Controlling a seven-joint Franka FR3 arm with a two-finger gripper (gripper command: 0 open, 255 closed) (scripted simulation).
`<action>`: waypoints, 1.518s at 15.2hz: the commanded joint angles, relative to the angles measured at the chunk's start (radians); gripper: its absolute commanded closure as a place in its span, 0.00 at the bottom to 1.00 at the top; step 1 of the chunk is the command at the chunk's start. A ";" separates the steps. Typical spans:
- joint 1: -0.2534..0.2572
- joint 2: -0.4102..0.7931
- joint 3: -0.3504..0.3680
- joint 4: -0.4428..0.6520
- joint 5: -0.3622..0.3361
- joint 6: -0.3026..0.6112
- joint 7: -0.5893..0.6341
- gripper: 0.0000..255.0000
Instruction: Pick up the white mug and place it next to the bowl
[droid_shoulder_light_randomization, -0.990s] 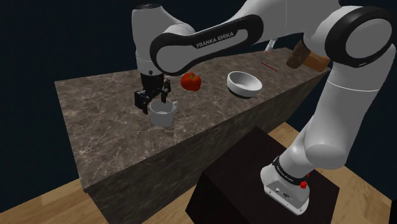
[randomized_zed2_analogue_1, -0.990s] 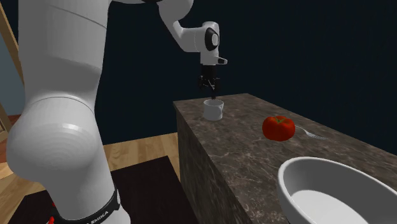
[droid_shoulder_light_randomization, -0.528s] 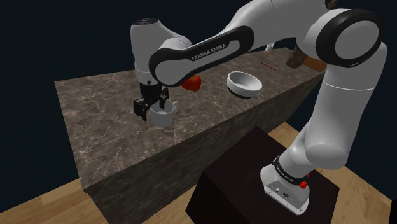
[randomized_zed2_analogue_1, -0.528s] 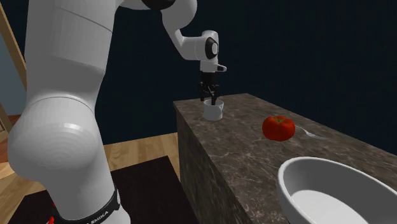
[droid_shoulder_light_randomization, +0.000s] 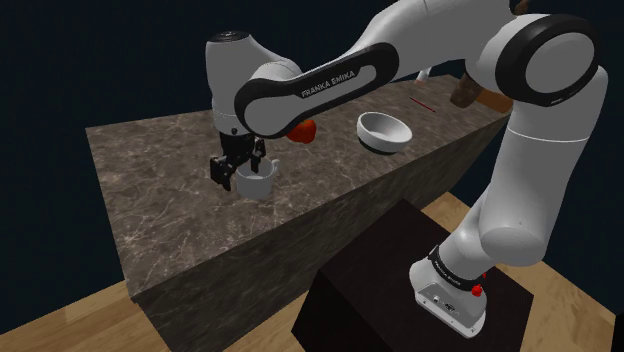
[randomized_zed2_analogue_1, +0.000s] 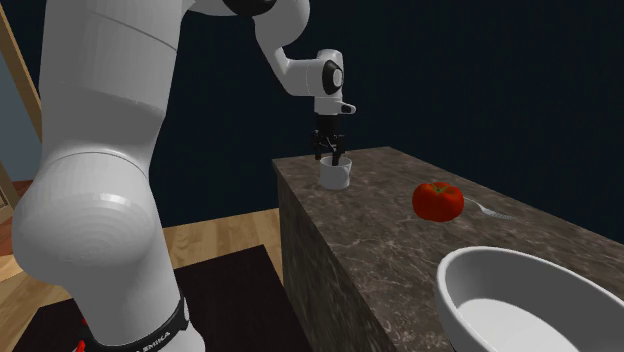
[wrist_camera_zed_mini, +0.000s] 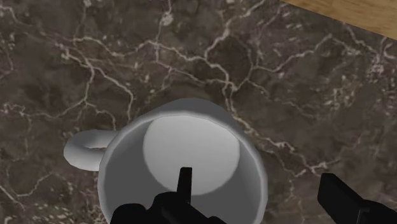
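White mug (wrist_camera_zed_mini: 191, 146) stands upright on the dark marbled counter (wrist_camera_zed_mini: 76, 57) with its wall between the gripper's (wrist_camera_zed_mini: 264, 188) parted fingers. One fingertip hangs inside the cup and the other is outside, clear of the wall on the side away from the handle, so nothing is clasped or lifted yet. Closing, lifting and carrying to the bowl (droid_shoulder_light_randomization: 385, 131) are all left to do, and a red tomato (randomized_zed2_analogue_1: 438, 200) lying between the fingers and the bowl will, I judge, need clearing.

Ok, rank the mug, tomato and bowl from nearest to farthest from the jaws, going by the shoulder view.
1. White mug, right under them, toward the shoulder view's left.
2. Red tomato, beyond it, partly behind the arm.
3. White bowl, farthest toward that view's right.
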 joint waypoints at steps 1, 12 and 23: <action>0.000 0.000 0.000 0.000 0.000 0.000 0.000 1.00; -0.002 -0.012 0.003 0.011 0.007 -0.022 -0.005 1.00; -0.009 -0.069 0.015 0.088 0.040 -0.149 -0.028 1.00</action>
